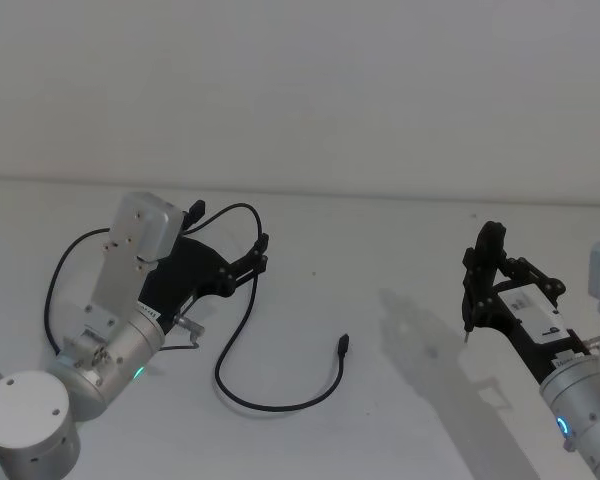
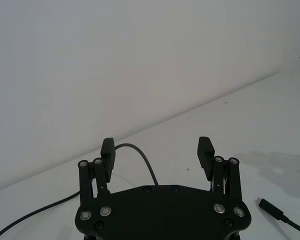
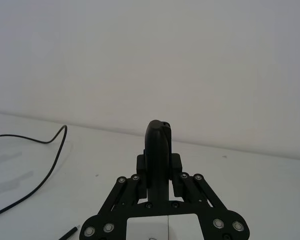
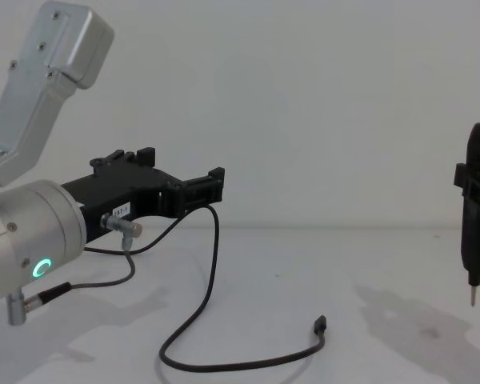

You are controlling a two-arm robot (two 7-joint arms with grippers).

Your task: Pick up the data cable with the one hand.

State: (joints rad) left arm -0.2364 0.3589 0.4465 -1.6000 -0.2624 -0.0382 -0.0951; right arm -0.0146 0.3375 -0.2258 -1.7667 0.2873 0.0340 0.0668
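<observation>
Two grippers show over a white table (image 1: 400,230). The left gripper (image 1: 260,254), the one at work, hovers low with its jaws spread wide and nothing held between them. The data cable (image 1: 219,372) arches up just by its fingertips (image 2: 108,151), then runs down to the table, curls in a loose loop and ends in a small black plug (image 1: 344,345) lying well apart from both arms. From the left wrist view the arch sits between the two pads, though I cannot tell whether it is inside the gap or just beyond it. The right gripper (image 1: 483,272) waits off to the right, clamped on a pen-shaped tool (image 4: 478,216). To grasp well, ease forward until the arch is centred between the pads, close fully since the cable is thin, then lift slowly so the slack trails free.
</observation>
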